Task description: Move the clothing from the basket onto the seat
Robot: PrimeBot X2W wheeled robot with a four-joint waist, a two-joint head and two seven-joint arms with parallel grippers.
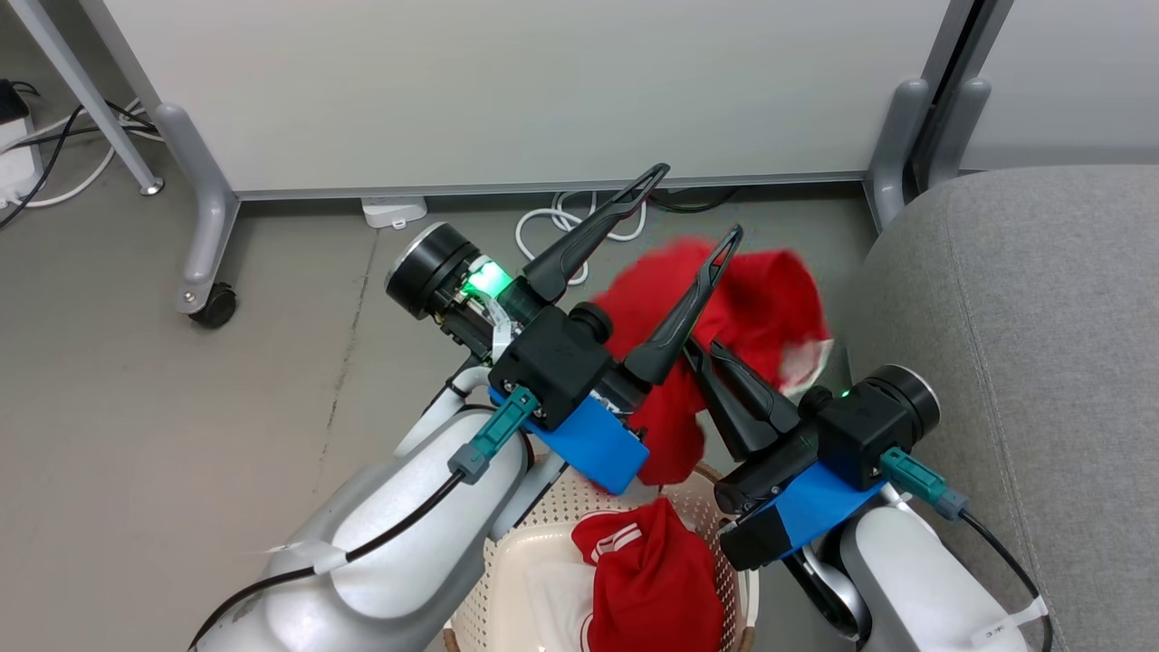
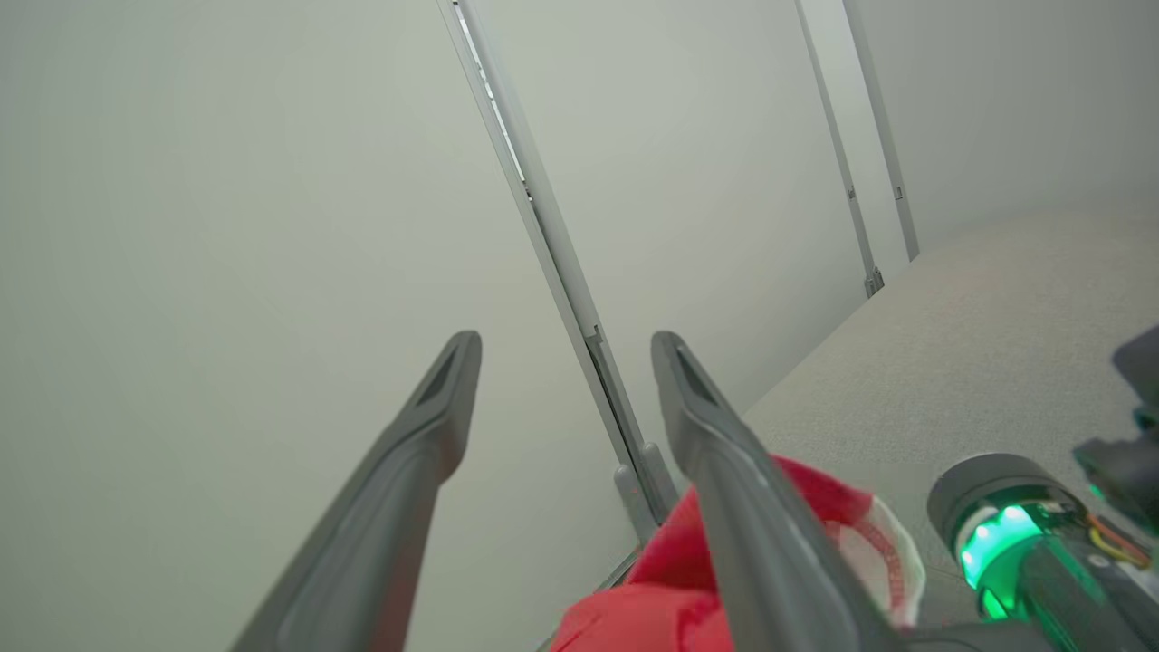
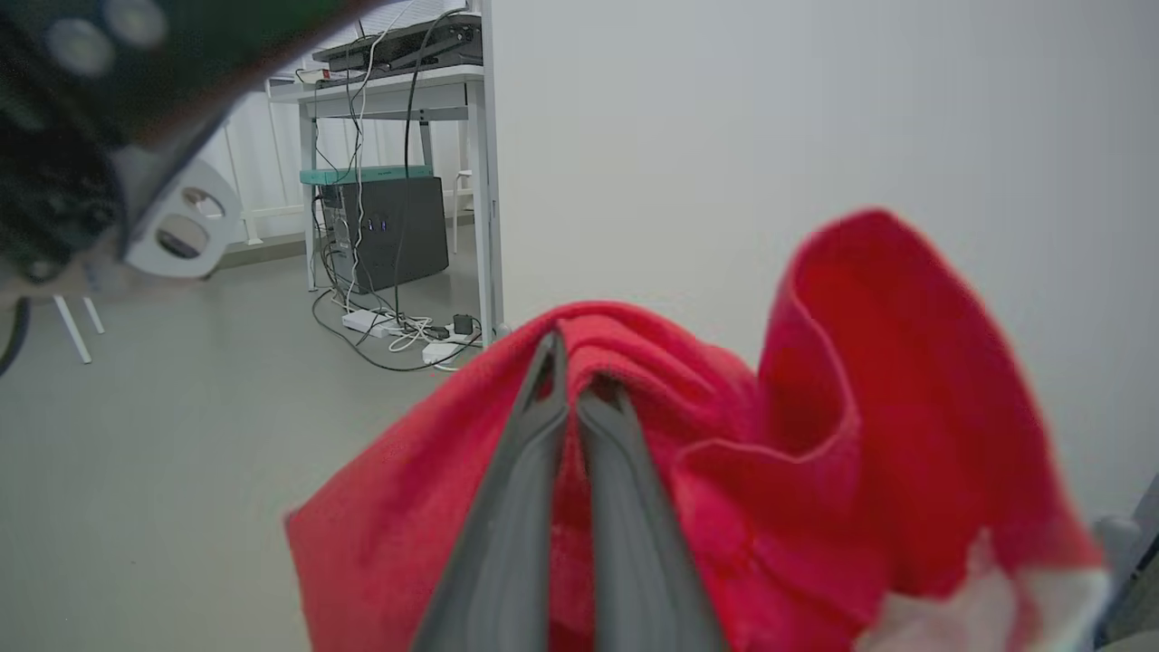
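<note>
One red garment (image 1: 770,299) hangs in the air above the basket (image 1: 507,548), blurred, with my right gripper (image 1: 702,351) shut on it. In the right wrist view the closed gripper (image 3: 566,367) pinches a fold of that cloth (image 3: 860,407). A second red garment (image 1: 652,580) with white stripes lies inside the cream basket. My left gripper (image 1: 697,202) is open and holds nothing, its fingers raised in front of the lifted cloth. In the left wrist view that gripper (image 2: 563,344) points at the partition, with the red cloth (image 2: 652,607) low down. The grey seat (image 1: 1014,317) is on the right.
A white partition on grey legs (image 1: 204,208) with a castor (image 1: 215,306) stands behind. White cables (image 1: 552,226) and a power strip (image 1: 394,213) lie on the floor by it. A desk with a dark computer case (image 3: 389,231) and cords stands farther off.
</note>
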